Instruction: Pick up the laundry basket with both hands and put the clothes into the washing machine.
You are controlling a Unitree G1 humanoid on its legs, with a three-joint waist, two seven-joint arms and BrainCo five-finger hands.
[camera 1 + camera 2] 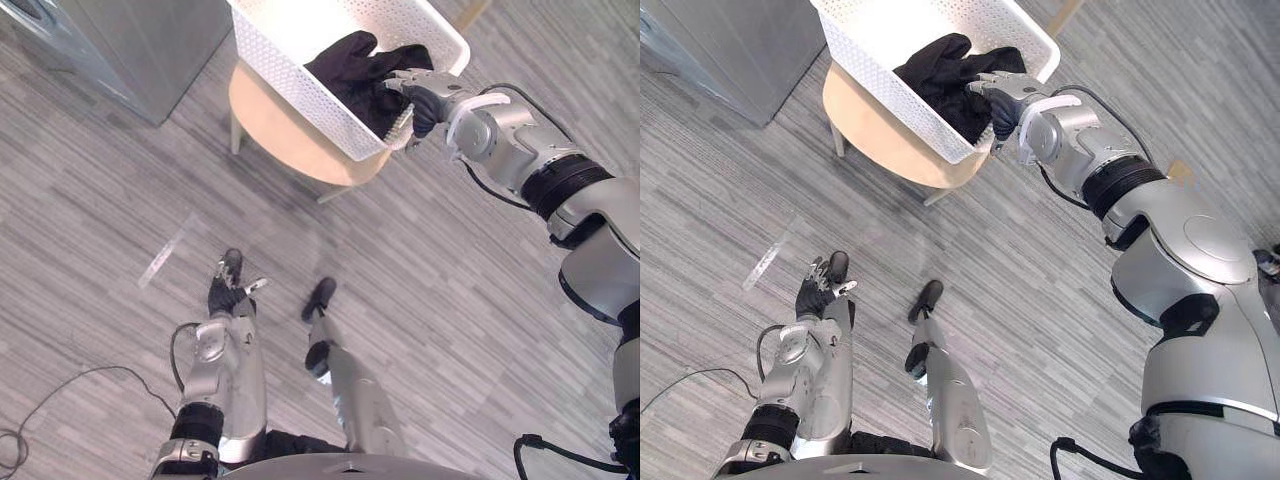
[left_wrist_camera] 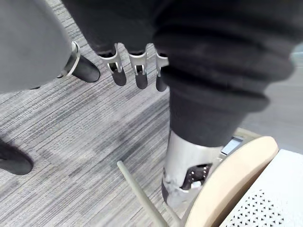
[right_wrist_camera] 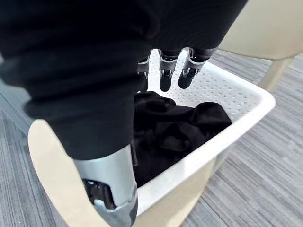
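Work is only at its start: the white perforated plastic laundry basket (image 1: 290,75) with the black clothes (image 1: 360,65) stands on the round pale wooden stool (image 1: 290,135), over its edge, not lifted. My right hand (image 1: 418,100) is open over the basket's near rim. My left hand (image 1: 228,290) hangs open, well apart. Lifting and loading remain.

Laid with a grey, finely streaked floor (image 1: 420,300), evenly lit. Marked with a short pale strip of tape (image 1: 165,256). Furnished with a round, pale wooden bench (image 1: 285,135) on slim light legs, toward the far side.
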